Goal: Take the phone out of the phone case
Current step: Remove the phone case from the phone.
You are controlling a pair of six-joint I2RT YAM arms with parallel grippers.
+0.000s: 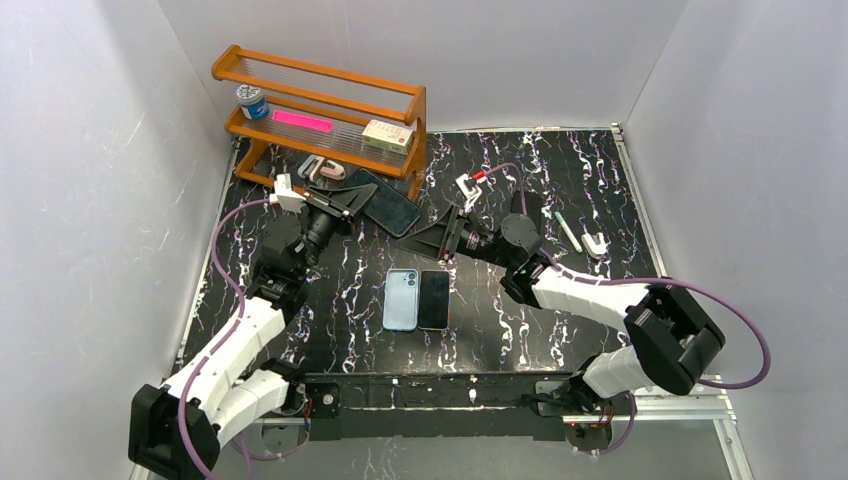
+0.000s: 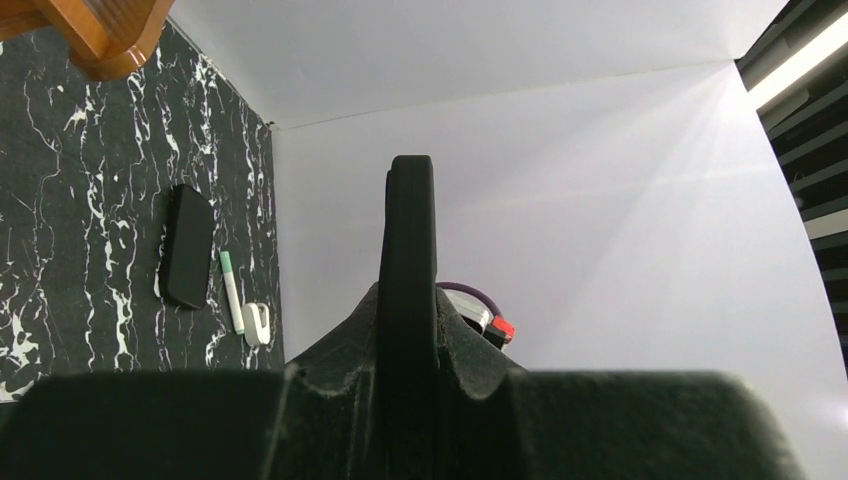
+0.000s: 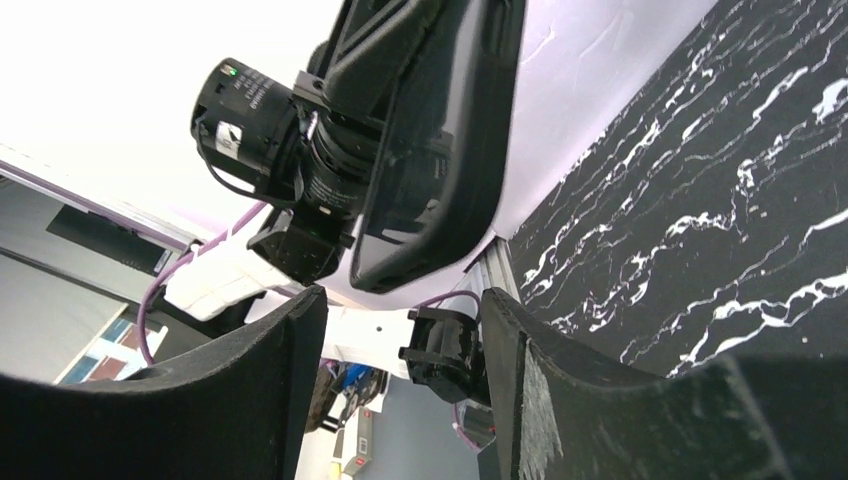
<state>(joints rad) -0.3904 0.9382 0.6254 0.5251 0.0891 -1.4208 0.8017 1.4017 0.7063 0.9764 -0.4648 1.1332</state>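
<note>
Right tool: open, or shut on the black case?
Open: the right tool has jaws apart, nothing between them; the left tool grips the black case.

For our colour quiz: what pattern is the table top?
Table: black with white veins; best in top view.

The top view looks down from high at the near edge over the whole table [image 1: 490, 335]. Both wrist views sit close and face each other, sharing the phone case [image 2: 410, 260] [image 3: 450, 150].

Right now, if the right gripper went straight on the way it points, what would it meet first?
Probably the black phone case held by the left gripper: it lies just ahead of the open right gripper, though depth is unclear.
</note>
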